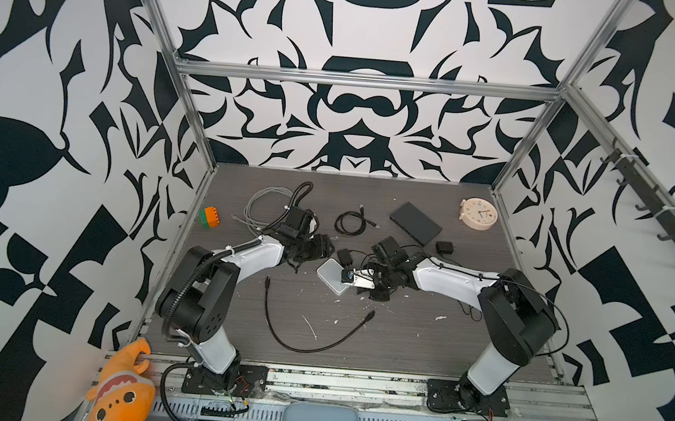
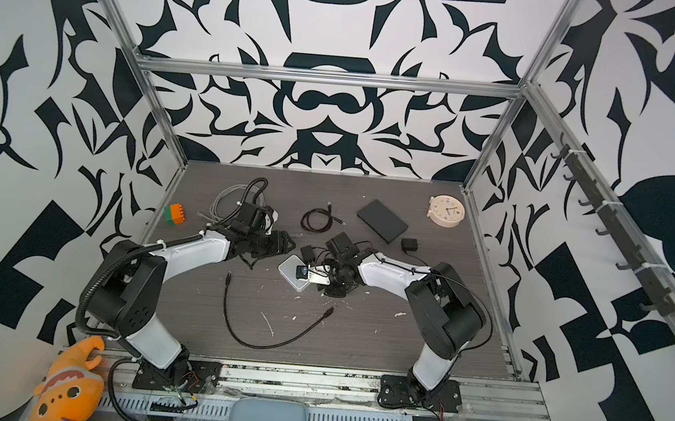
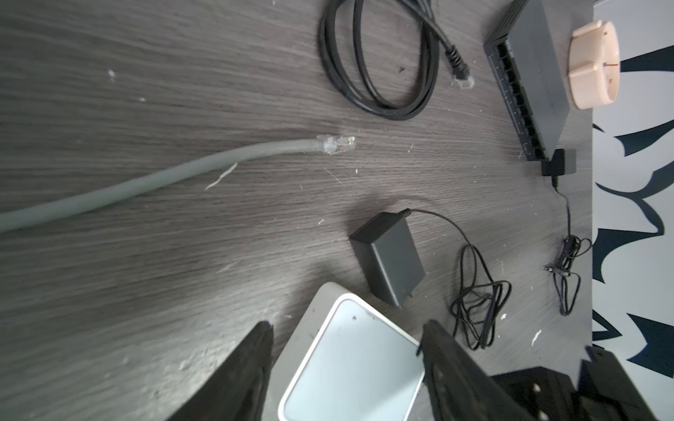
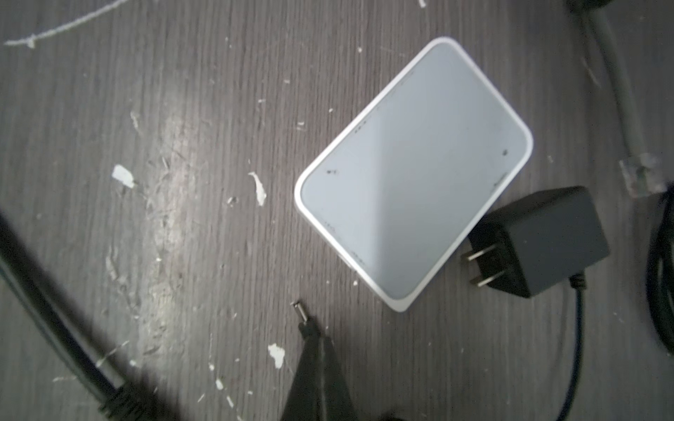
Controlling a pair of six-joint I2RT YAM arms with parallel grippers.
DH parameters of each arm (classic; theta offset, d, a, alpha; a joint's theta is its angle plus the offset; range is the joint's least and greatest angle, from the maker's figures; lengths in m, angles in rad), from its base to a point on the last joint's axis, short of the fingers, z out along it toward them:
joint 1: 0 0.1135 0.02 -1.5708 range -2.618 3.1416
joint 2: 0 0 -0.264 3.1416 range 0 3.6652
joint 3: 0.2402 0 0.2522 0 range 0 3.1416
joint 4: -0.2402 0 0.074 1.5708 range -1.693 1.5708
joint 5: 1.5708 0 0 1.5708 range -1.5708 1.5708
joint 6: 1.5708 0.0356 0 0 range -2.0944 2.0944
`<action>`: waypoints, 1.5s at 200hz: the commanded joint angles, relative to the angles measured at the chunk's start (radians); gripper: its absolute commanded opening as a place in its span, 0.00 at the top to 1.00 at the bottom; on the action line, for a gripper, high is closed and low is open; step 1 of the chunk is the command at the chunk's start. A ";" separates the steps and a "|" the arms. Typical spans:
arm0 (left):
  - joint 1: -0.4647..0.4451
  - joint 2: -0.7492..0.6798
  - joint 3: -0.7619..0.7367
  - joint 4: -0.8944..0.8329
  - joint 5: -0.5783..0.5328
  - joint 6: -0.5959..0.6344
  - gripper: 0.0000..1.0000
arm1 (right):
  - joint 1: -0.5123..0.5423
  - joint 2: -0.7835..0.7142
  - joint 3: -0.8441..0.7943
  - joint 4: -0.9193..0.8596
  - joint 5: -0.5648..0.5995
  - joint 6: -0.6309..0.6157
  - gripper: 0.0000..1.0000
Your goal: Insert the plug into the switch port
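Note:
A small white switch (image 1: 331, 272) (image 2: 292, 269) lies flat mid-table; its ports are hidden in every view. My left gripper (image 3: 350, 326) (image 1: 323, 255) is open and hovers above the table, clear of the switch (image 3: 350, 368): neither finger touches it. My right gripper (image 4: 315, 337) (image 1: 362, 290) is shut on a thin black barrel plug (image 4: 301, 314), whose metal tip sticks out past the fingertips. In the right wrist view the plug hangs just off a corner of the switch (image 4: 412, 171), apart from it.
A black power adapter (image 3: 388, 258) (image 4: 543, 240) lies against the switch, its thin cord tangled beside it. Around it are a grey network cable (image 3: 146, 178), a coiled black cable (image 1: 351, 221), a black switch (image 1: 416, 223), a clock (image 1: 478, 214) and a long black cable (image 1: 308, 334).

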 commanded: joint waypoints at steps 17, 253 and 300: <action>-0.008 0.011 0.005 0.022 0.003 -0.002 0.32 | 0.002 -0.036 -0.009 0.021 0.005 -0.005 0.94; 0.005 -0.035 -0.019 -0.027 -0.052 0.014 0.31 | -0.029 0.003 0.076 -0.053 -0.019 -0.122 0.71; 0.005 -0.034 -0.024 -0.029 -0.054 0.014 0.31 | -0.029 0.076 0.108 -0.070 -0.028 -0.134 0.72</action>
